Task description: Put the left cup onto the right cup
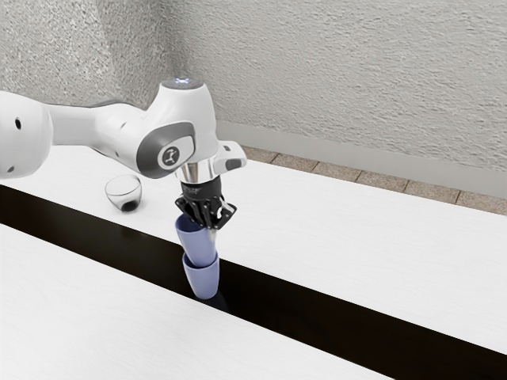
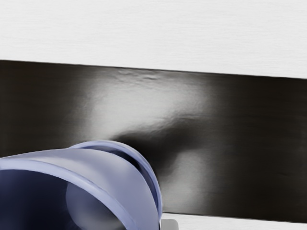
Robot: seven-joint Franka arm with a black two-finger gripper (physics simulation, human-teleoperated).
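Pincer (image 1: 209,215): clenched on the rim of the upper cup, just left of the exterior frame's centre, at the end of the white arm (image 1: 95,134) that comes in from the frame's left.
Upper cup (image 1: 192,240): pale blue, hanging directly under the pincer; its base sits inside the lower cup and its mouth leans toward the frame's upper left. In the wrist view its dark blue inside (image 2: 33,201) lies right under the hand.
Lower cup (image 1: 204,279): same blue, upright on the black stripe (image 1: 341,317) of the white table (image 1: 380,229), straight below the pincer.
Key relation: the 2 cups' long axes do not line up. The upper one tilts while the lower one stands vertical, so I judge that letting go would let it settle or tip.
Stage: the 2 cups are nested but not yet released.
Glass bowl (image 1: 123,192): well apart, toward the frame's upper left, untouched.
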